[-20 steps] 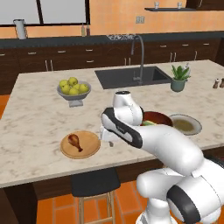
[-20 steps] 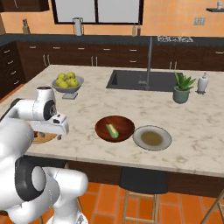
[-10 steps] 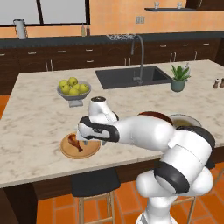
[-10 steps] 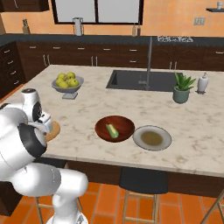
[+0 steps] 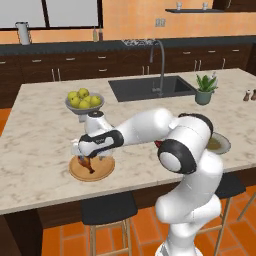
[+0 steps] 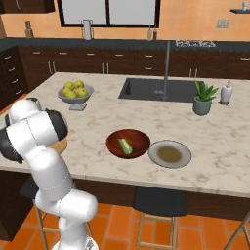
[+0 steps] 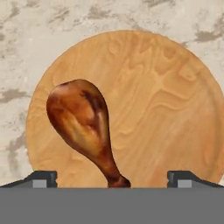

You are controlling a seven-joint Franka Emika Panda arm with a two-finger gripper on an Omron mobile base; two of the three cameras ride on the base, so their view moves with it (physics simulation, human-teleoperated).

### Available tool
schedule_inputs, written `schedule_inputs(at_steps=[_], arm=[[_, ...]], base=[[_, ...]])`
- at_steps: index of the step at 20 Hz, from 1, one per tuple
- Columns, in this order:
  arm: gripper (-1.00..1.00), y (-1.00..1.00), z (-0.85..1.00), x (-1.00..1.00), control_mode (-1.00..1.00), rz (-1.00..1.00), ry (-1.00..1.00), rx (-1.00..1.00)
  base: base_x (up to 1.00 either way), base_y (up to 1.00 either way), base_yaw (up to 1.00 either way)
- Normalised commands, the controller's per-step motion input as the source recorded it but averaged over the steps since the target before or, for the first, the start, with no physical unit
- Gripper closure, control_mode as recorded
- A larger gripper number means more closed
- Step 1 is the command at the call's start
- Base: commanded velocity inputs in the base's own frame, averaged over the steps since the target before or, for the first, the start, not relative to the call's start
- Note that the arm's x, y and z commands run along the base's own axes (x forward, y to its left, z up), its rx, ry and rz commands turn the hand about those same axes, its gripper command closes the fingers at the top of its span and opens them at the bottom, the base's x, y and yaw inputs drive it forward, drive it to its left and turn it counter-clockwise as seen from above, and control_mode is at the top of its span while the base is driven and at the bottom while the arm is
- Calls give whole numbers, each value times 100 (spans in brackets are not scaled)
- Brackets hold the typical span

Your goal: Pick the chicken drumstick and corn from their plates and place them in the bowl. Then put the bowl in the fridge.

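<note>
Reach has swung from the bowl point(image 6: 128, 143), corn point(image 6: 125, 145) already inside, to the wooden plate point(image 7: 175, 109); end effector point(image 5: 90, 156) hangs spread over the chicken drumstick point(image 7: 83, 122), ready for grasping.

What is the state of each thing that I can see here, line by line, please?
hand: open, above the wooden plate, holding nothing
chicken drumstick: lying on the wooden plate, not gripped
wooden plate: on the counter, holds the drumstick
corn: lying in the bowl
bowl: on the counter, holds the corn
grey plate: on the counter, empty
</note>
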Motion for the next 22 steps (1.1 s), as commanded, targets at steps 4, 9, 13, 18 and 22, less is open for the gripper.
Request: schedule_inputs(at_steps=[4, 9, 13, 18, 22], arm=[[-100, 46, -38, 46, -100, 0, 1, -2], [-100, 27, -27, -6, -100, 0, 0, -5], [-100, -3, -27, -3, -100, 0, 0, -1], [-100, -24, -36, 0, -100, 0, 0, -3], [-100, -42, -43, -1, -100, 4, 0, 0]], base=[[0, 0, 0], [0, 0, 0], [0, 0, 0], [0, 0, 0], [0, 0, 0]])
